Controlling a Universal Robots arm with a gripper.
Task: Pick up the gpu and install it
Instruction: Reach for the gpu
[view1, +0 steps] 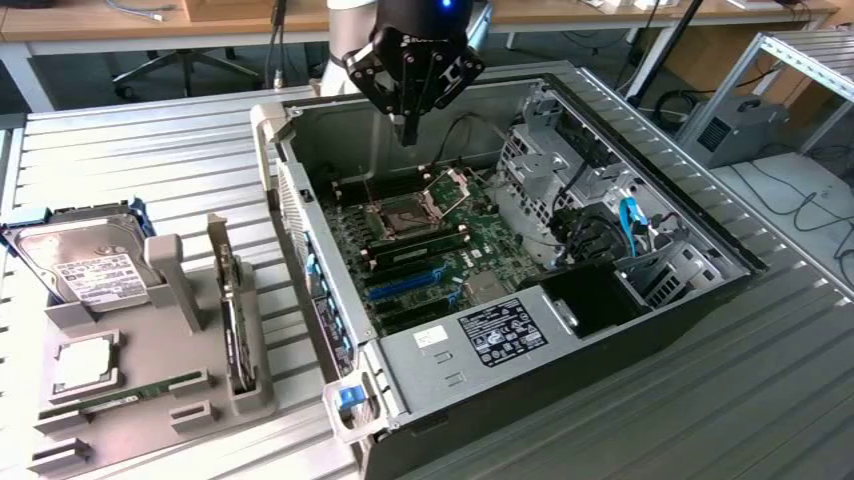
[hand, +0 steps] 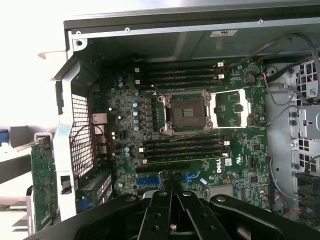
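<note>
While the pincer (view1: 407, 132) hangs closed and empty over the open case (view1: 534, 400), the gpu (view1: 235, 320) stands on edge in its holder (view1: 160, 400) on the bench (view1: 134, 150). An off-centre grip could tilt the thin card and jam it.
</note>
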